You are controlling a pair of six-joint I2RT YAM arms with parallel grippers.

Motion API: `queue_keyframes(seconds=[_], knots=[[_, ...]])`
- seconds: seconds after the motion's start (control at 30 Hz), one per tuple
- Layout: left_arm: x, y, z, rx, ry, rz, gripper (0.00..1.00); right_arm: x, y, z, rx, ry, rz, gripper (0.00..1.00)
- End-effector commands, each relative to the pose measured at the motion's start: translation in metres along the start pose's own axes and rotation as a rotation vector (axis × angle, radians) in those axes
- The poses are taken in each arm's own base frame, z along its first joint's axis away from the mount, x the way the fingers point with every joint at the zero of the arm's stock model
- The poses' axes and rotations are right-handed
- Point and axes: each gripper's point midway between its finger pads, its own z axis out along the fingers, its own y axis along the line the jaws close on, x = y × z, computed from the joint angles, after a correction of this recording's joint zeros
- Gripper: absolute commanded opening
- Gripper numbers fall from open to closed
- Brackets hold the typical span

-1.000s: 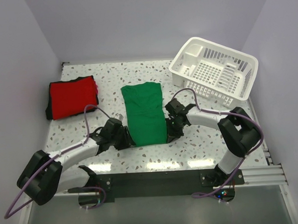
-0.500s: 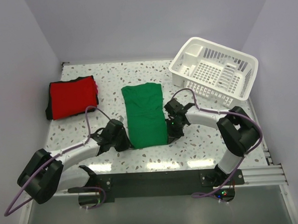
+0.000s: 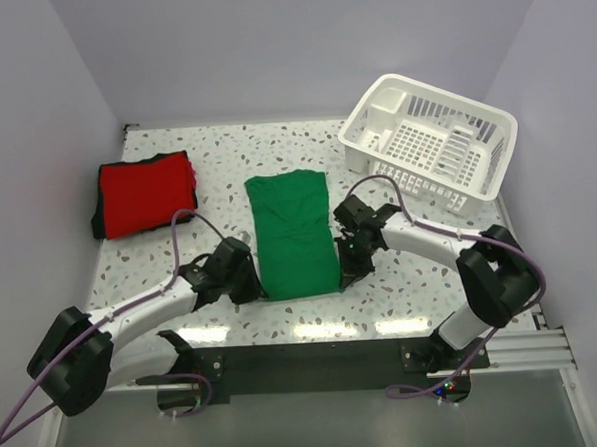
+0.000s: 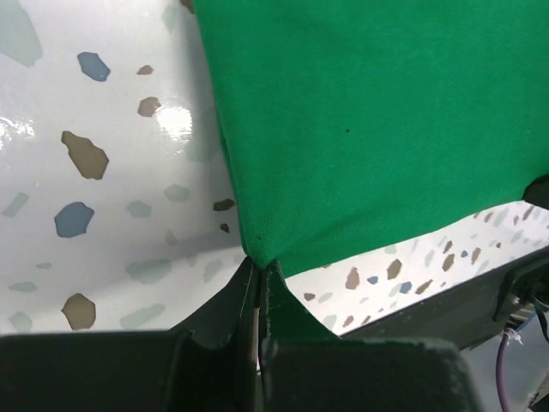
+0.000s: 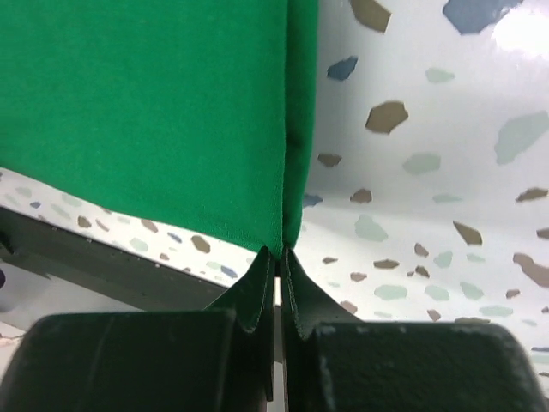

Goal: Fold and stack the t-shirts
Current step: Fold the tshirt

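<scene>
Nearest, my left fingers (image 4: 254, 292) and right fingers (image 5: 279, 270) each pinch a near corner of the green t-shirt (image 3: 294, 234), a long strip mid-surface (image 3: 412, 278). Beyond, far left, lies the folded red t-shirt (image 3: 145, 191); far right, a white basket (image 3: 429, 137).

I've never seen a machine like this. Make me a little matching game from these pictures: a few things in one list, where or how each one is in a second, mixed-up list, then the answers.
Things
1. green t-shirt
2. red t-shirt
3. white basket
4. left claw

Places or states
A. at the far right corner of the table
B. shut on a near corner of the green t-shirt
C. folded, at the far left
D. lying flat in the middle

Pairs: 1-D, 2-C, 3-A, 4-B
</scene>
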Motion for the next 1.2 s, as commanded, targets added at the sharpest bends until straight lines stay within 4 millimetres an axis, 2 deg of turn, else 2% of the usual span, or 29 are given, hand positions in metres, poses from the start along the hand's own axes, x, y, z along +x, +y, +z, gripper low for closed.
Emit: queue_keyframes(seconds=[0.0,0.3,0.63,0.9,1.03,1.17], knots=[[-0.008,-0.013,-0.023,0.0,-0.016,0.044,0.0,0.017,0.002,-0.026,-0.007,0.011,-0.022,0.0],[0.005,-0.024,-0.06,0.016,0.042,0.106,0.0,0.053,-0.002,-0.058,-0.022,-0.015,-0.011,0.0],[0.025,-0.03,-0.098,0.068,0.081,0.073,0.0,0.09,0.007,-0.071,-0.051,-0.026,0.013,0.0],[0.036,-0.046,-0.117,0.124,0.091,0.05,0.0,0.099,0.014,-0.084,-0.063,-0.051,0.023,0.0],[0.025,-0.056,-0.125,0.142,0.049,0.041,0.0,0.091,0.016,-0.097,-0.048,-0.093,0.02,0.0],[0.015,-0.065,-0.122,0.153,0.011,0.028,0.0,0.08,0.017,-0.107,-0.039,-0.16,0.034,0.0]])
